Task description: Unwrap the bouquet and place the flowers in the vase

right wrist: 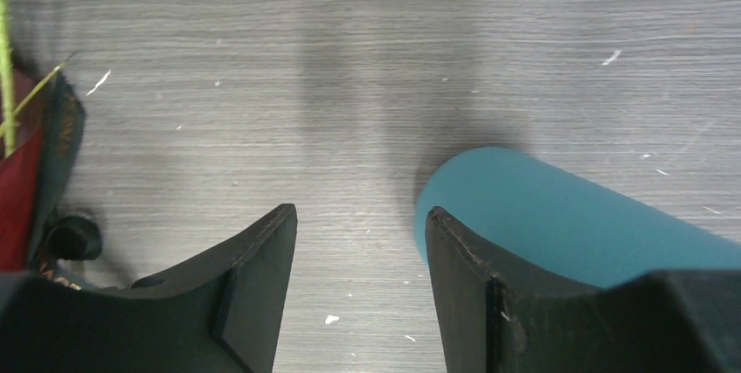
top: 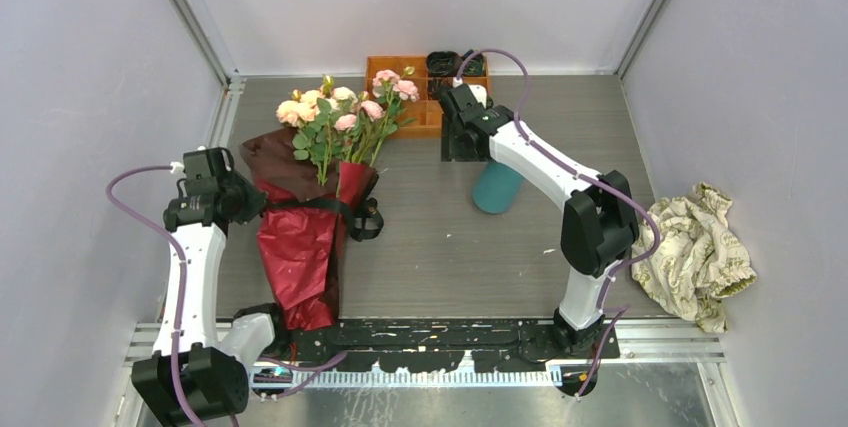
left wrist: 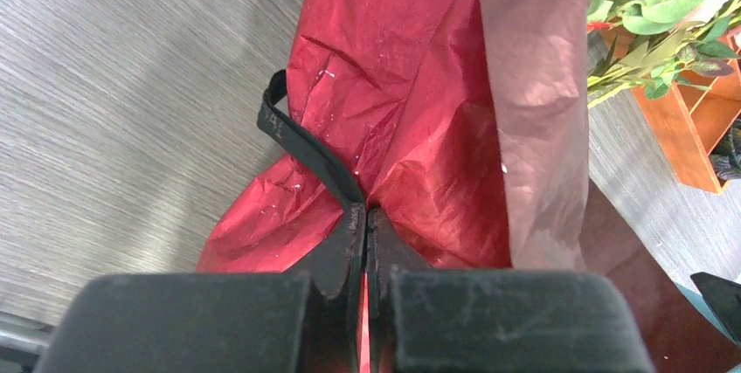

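Note:
The bouquet lies on the table with its maroon wrapping paper [top: 300,247] toward the near edge and its pink and peach flowers [top: 345,107] toward the back. A black ribbon [top: 330,205] crosses its waist. My left gripper [top: 252,202] sits at the bouquet's left side. In the left wrist view it [left wrist: 365,209] is shut on the ribbon [left wrist: 301,141], with red paper [left wrist: 419,85] behind. The teal vase [top: 495,192] stands right of the bouquet, partly under my right arm. My right gripper [right wrist: 358,209] hangs open over bare table, the vase [right wrist: 559,216] just outside its right finger.
An orange compartment tray [top: 410,77] stands at the back, touching the flower heads. A crumpled beige patterned cloth [top: 700,252] lies at the right edge. Grey walls close in the table on three sides.

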Controlling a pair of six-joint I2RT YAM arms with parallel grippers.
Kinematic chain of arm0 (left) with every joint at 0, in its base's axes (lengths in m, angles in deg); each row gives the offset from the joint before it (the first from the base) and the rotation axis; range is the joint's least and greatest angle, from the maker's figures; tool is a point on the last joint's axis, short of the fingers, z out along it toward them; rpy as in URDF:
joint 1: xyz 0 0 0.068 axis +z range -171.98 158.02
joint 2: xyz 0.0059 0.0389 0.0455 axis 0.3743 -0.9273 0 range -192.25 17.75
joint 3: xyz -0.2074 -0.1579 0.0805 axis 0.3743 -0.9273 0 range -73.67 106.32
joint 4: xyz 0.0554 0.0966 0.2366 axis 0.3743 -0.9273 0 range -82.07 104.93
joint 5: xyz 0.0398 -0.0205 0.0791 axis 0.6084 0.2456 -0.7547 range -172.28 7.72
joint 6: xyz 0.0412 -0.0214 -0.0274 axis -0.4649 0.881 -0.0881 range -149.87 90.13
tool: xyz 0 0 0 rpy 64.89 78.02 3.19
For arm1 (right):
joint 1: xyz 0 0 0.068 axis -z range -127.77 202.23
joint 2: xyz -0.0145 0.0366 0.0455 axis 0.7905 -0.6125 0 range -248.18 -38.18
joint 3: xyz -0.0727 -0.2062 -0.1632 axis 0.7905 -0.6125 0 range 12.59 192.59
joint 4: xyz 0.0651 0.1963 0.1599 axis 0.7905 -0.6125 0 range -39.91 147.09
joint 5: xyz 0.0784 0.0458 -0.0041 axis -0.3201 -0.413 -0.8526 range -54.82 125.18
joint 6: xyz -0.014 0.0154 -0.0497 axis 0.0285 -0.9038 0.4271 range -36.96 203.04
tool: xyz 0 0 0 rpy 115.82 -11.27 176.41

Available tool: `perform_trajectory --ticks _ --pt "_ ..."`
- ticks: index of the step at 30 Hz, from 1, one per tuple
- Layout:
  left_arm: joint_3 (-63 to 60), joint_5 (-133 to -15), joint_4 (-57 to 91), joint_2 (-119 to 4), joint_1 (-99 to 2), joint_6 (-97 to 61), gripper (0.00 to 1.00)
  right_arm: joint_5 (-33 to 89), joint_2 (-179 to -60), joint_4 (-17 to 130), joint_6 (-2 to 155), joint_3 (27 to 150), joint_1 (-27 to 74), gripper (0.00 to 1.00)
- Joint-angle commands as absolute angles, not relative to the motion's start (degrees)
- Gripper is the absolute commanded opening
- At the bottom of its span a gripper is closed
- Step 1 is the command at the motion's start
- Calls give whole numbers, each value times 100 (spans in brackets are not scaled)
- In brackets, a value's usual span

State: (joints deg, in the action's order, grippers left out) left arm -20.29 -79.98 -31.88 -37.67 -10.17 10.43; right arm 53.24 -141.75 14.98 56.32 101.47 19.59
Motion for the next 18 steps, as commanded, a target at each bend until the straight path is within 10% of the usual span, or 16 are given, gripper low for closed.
perform_trajectory --ticks 1,12,18 --pt "-2157 -7694 -2754 -3813 -972 1198 1 4771 -14112 1860 5739 10162 1930 61" --pt "-2144 -7847 -2727 -3991 -969 1132 2 3605 -14073 2441 6064 9973 1761 60" --pt "-2130 -7717 -2637 -3783 -969 1112 24 3704 -14193 2376 6401 10302 1223 60"
